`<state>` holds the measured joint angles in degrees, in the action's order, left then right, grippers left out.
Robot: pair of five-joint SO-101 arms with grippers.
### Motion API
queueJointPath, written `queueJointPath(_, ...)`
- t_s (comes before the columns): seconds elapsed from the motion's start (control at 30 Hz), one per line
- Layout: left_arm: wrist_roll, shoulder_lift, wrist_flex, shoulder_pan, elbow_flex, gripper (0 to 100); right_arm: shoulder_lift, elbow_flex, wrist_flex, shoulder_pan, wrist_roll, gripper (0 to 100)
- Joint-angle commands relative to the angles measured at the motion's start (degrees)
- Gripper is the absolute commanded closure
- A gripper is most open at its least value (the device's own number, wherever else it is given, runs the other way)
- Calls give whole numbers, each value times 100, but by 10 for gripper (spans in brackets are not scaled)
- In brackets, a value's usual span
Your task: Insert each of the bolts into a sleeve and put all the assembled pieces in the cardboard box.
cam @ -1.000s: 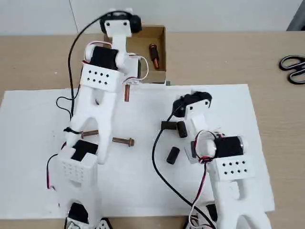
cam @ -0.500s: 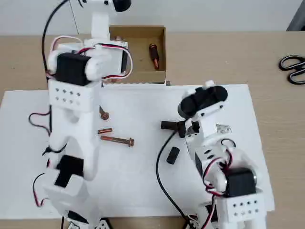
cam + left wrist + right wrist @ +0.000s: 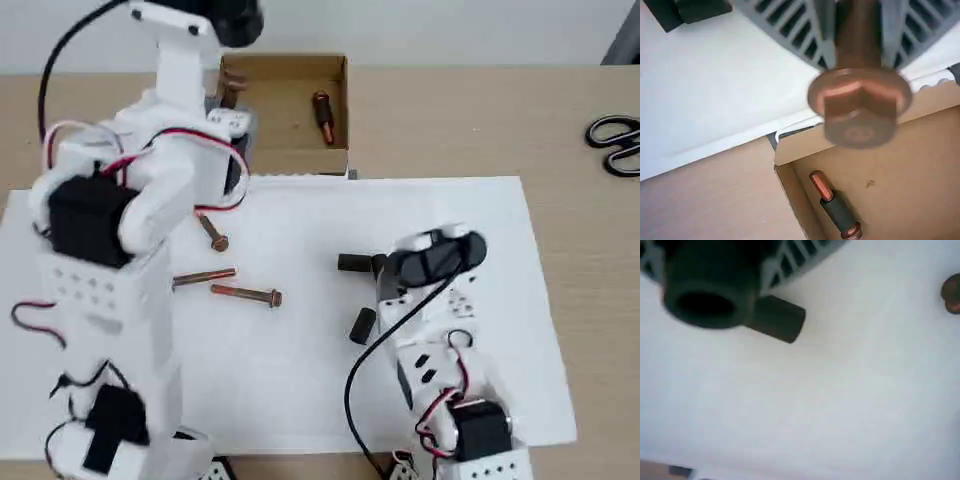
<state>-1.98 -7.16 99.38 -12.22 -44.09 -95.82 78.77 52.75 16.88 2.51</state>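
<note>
My left gripper is shut on a copper bolt and hangs over the left part of the cardboard box. In the left wrist view the bolt's hex head points at the box, where one assembled bolt and sleeve lies. That piece lies by the box's right wall. My right gripper is low over the white sheet, shut on a black sleeve. Touching it lies a second sleeve, and a third sleeve lies nearer the front.
Three loose bolts lie on the white sheet left of centre. Scissors lie on the wooden table at the far right. The left arm's raised body covers the sheet's left side.
The left arm rose and carried the bolt from the sheet's back edge to over the box's left part. The right arm's body swung toward the front while its gripper stayed by the sleeves.
</note>
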Motion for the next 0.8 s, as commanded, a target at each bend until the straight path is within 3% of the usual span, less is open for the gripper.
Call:
queueJointPath(0.0, 53, -774, 88, -44, 611, 995, -716, 352, -154, 400, 79, 996)
queueJointPath(0.33, 26, -3024, -1029, -44, 3996, 995, -760, 844, -602, 884, 53, 996)
queueJointPath(0.63, 9, -6330, -3613, -44, 8629, 994, -760, 1266, -1103, 892, 79, 996)
queueJointPath(0.77, -659, -7921, -4738, -9, 10475, 994, -760, 1354, -1288, 1059, 79, 996)
